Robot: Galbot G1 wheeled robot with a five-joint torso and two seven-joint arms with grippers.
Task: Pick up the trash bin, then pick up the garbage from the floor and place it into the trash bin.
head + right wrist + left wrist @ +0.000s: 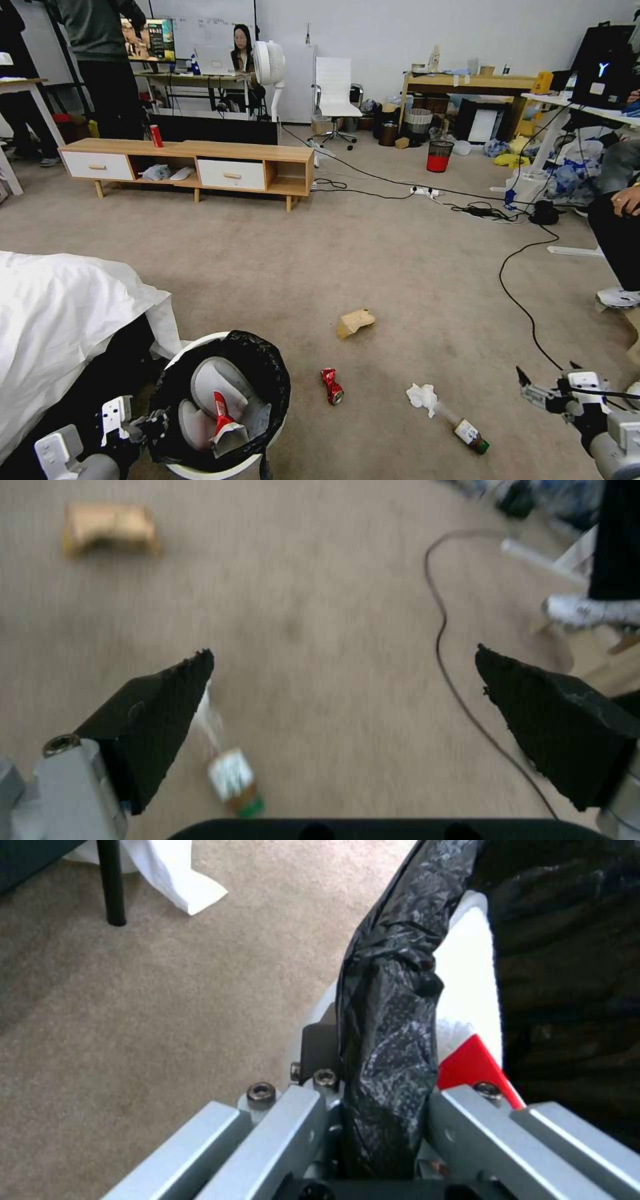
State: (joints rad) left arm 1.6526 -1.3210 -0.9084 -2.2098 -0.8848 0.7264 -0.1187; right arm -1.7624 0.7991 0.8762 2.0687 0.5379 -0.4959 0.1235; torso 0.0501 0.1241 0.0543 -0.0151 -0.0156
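Near left, at the robot's side: the left gripper (383, 1140) has its jaws clamped on the bag-covered rim of the trash bin (267, 447), held low beside the white-draped bed (60, 307).
Inside the bin: a red-white wrapper (223, 417) lies on grey curved parts against the black bag (393, 1005).
Near right: the right gripper (343, 705) hangs above the carpet (267, 267) with jaws spread wide and nothing between them.
Below the right gripper: a green-capped bottle (235, 782) lies on its side, just beside one jaw tip in the wrist view, not yet between the two.
Beside the bottle: a white tissue (423, 396) touches or nearly touches its base end.
Toward the bin: a crushed red can (331, 386) lies on the floor between bin and tissue.
Further out: a crumpled brown paper bag (354, 322) sits alone on open carpet.
Far back: a low wooden counter (193, 150) with an upright red can (156, 136), and a small red wastebasket (439, 156); none of these belong to the job.
Step in hand: bin is carried, one piece is in; the right arm seems to be lining up on the bottle.
Next move calls for: shifting sideways to centre the jaws over the bottle, descending, and closing across its body clear of the tissue.
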